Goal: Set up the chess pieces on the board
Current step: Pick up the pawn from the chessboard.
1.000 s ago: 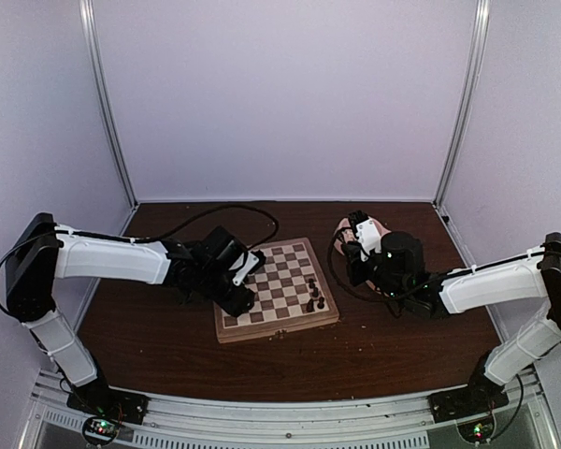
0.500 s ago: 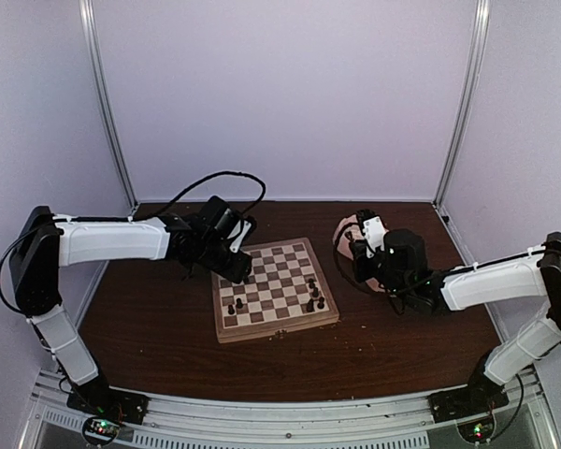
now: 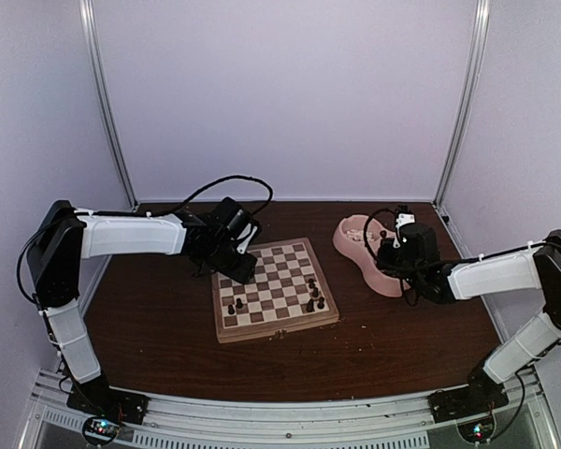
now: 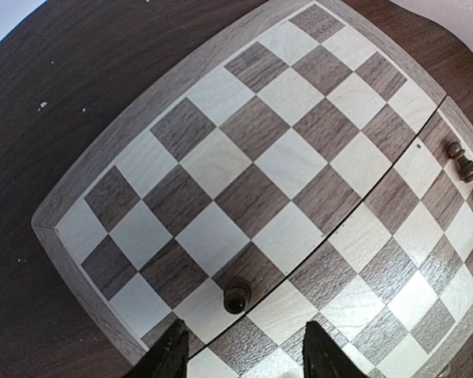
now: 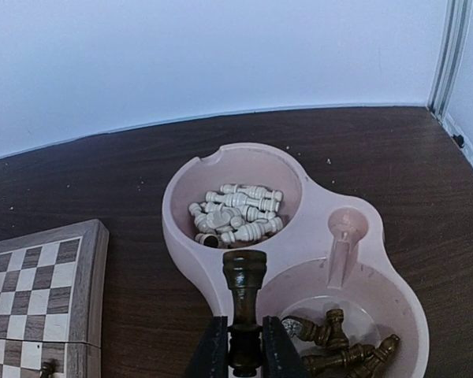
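Note:
The board (image 3: 277, 329) lies mid-table with several dark chess pieces (image 3: 314, 294) on its near squares. My left gripper (image 3: 236, 266) hovers over the board's far left corner. In the left wrist view it (image 4: 244, 356) is open with nothing between its fingers, and one dark piece (image 4: 236, 296) stands upright on a square just ahead of them. My right gripper (image 5: 244, 346) is shut on the head of a dark brown piece (image 5: 244, 279), held upside down above the pink bowl's (image 5: 181, 236) rim. In the top view that gripper (image 3: 393, 247) hangs over the bowl (image 3: 342, 238).
The pink double bowl holds cream-white pieces (image 5: 236, 214) in its far cup and several dark ones (image 5: 343, 348) in the near cup. More dark pieces (image 4: 462, 165) stand near the board's edge. Cables loop behind both wrists. Metal posts and white walls close in the table.
My left gripper has pulled back from the board's near left squares toward the far left corner, leaving dark pieces standing there. My right arm has shifted right, uncovering the bowl.

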`<state>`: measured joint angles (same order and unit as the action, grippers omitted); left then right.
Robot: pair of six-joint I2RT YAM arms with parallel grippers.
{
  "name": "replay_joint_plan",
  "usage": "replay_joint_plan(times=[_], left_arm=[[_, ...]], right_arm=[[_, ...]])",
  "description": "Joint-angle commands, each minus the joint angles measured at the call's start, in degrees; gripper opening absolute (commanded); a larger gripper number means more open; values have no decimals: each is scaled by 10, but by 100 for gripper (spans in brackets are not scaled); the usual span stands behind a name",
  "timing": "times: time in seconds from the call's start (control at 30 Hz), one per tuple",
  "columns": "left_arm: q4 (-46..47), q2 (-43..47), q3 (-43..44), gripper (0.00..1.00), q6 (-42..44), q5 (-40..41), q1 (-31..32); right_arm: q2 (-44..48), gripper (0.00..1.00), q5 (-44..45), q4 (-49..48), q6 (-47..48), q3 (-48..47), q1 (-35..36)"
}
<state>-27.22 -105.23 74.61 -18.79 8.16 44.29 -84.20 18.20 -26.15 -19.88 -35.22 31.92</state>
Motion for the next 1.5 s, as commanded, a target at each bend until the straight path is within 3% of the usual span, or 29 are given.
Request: replay_joint_plan(times=[0.0,0.3,0.97,1.47], left_arm=[[-11,-3,22,50,1,7,-3],[-17,-15,29,48,1,-2,-3],[-37,-70,67,37,-2,25,-7],[-50,-88,91,10,23,-8,-10]], right_arm=[[-31,0,-30,42,-61,-20,-16],[-68,0,-102,49,-120,-23,-67],[-41,0,-75,60,-127,-16,-72],[-26,0,-97,29,-107,-4,-71]])
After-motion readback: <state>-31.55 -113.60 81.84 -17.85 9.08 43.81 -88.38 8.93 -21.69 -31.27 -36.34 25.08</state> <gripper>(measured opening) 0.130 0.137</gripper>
